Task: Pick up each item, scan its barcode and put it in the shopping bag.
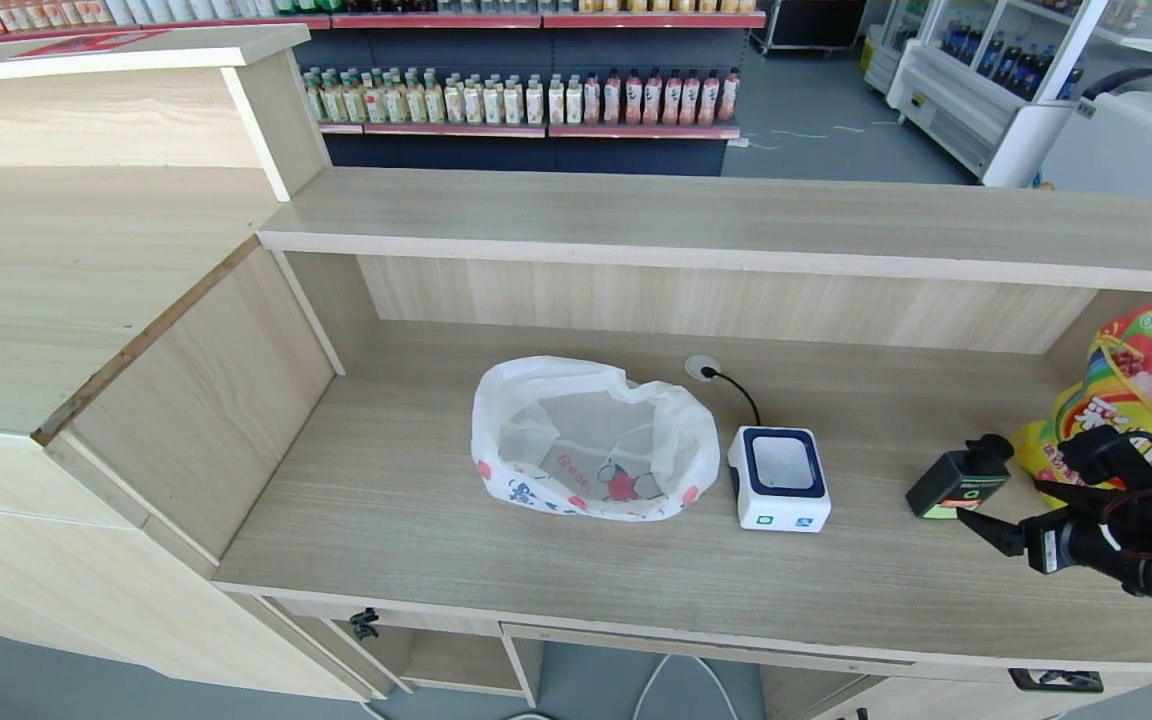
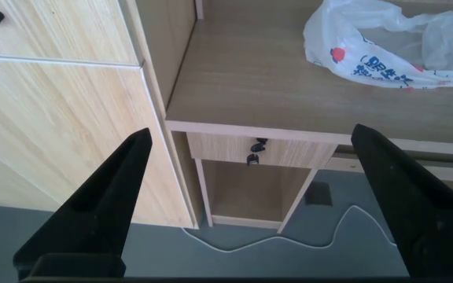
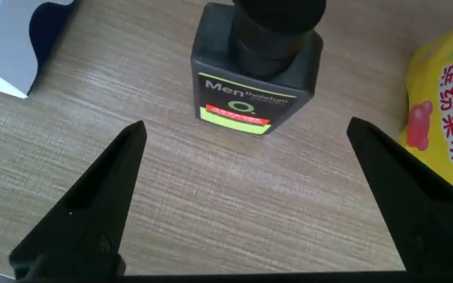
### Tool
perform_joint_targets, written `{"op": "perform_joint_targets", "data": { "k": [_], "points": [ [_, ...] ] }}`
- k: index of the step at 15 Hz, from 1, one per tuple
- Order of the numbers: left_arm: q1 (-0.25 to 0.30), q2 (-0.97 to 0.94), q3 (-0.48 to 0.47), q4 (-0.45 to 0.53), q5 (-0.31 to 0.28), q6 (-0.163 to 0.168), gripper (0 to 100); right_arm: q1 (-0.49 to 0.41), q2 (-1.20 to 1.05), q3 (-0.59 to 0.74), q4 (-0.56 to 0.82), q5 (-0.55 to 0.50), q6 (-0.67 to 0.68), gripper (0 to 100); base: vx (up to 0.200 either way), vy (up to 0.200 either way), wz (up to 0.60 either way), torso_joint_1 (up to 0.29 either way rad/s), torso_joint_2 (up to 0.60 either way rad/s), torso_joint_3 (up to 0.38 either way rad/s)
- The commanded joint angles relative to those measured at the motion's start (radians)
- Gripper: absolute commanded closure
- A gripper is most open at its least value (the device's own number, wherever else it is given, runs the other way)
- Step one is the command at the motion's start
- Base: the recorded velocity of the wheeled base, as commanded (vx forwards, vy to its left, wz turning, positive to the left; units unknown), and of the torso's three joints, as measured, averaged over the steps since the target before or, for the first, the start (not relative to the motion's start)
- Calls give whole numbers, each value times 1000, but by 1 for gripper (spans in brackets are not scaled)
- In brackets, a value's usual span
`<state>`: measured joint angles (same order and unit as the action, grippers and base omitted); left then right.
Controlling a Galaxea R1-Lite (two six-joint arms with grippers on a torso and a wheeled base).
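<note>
Right pincer (image 1: 1016, 482) hangs released near the black bottle (image 1: 958, 482)

Head view: the bottle lies on the table (image 1: 536, 560), between scanner (image 1: 779, 478) and snack bag (image 1: 1131, 400). Left wrist view: left pincer (image 2: 250, 204) released, shopping bag (image 2: 384, 47) beyond. Right wrist view: an off-centre clench could shove the bottle away.

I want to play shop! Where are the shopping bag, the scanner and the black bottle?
shopping bag (image 1: 498, 432), head view, its white left wall.
scanner (image 1: 779, 466), head view, its top window.
black bottle (image 3: 246, 106), right wrist view, its front label.
</note>
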<state>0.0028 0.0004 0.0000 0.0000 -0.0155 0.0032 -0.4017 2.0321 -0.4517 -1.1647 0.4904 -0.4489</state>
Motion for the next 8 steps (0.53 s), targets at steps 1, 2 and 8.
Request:
{"op": "perform_joint_targets", "data": {
  "k": [1,2,8],
  "points": [
    [0,0,0,0,0,0,0,24,53,-21,-16,0,1,0,0,0,0,0,0,0],
    [0,0,0,0,0,0,0,38,80,-38,-43,8,1,0,0,0,0,0,0,0],
    [0,0,0,0,0,0,0,75,172,-120,-86,66,-1,0,0,0,0,0,0,0]
  ]
}}
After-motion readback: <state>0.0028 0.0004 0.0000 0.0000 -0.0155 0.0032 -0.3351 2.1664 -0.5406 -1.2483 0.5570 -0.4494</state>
